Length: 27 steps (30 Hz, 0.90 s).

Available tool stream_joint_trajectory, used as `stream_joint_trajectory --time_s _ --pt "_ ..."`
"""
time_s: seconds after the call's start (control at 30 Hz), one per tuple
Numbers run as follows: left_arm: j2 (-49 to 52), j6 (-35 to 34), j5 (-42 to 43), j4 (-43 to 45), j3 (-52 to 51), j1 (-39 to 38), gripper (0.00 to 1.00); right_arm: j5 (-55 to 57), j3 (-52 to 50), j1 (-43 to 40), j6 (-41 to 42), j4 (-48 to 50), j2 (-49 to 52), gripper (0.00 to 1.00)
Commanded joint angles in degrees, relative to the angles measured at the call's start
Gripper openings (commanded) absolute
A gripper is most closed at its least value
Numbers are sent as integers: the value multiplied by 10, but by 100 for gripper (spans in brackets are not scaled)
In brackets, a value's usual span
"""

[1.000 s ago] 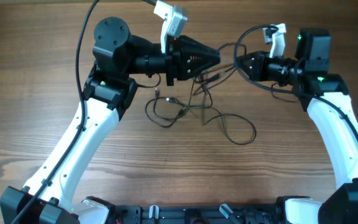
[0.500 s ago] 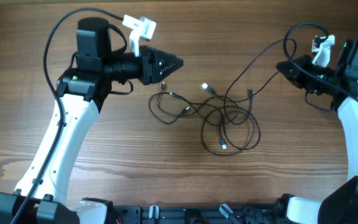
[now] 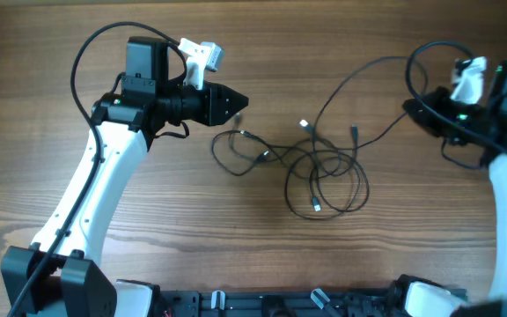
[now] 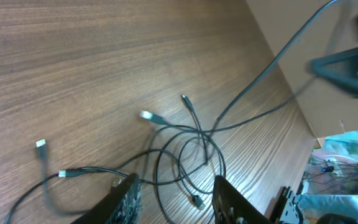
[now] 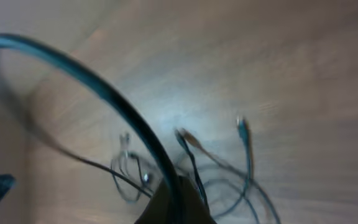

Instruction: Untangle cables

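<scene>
The cables (image 3: 317,167) are thin black wires with small plug ends, lying in loose tangled loops on the wooden table (image 3: 236,246). They also show in the left wrist view (image 4: 185,143). My left gripper (image 3: 238,103) is open and empty, hovering left of the tangle; its fingers (image 4: 126,198) stand apart above a loop. My right gripper (image 3: 409,108) is shut on one cable strand (image 5: 104,93) at the far right. That strand runs left from it to the tangle (image 5: 229,168). The right wrist view is blurred.
The table's far edge (image 4: 291,93) shows in the left wrist view, with clutter beyond it. Thicker black arm cables (image 3: 416,57) loop over the left arm (image 3: 86,53) and the right arm.
Both grippers have drawn apart from the middle. The right one has pulled a strand out to the right, and the tangle has dropped and spread on the table.
</scene>
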Motion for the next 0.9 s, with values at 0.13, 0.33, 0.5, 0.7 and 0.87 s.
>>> stream_joint_trajectory --time_s 0.13,0.33,0.5,0.7,0.87 --pt "3 13 -5 2 0 -6 37 98 183 0 -59 -55 -176 4" --pt "7 23 -5 -3 0 -59 45 124 201 0 -83 -93 -189 4" --pt "29 44 -6 -2 0 -116 46 229 201 0 -31 -127 -104 4" --pt "83 50 -5 4 0 -147 49 231 201 0 -28 -147 -72 4" --pt "139 58 -5 28 0 -178 49 231 201 0 -27 -147 -74 4"
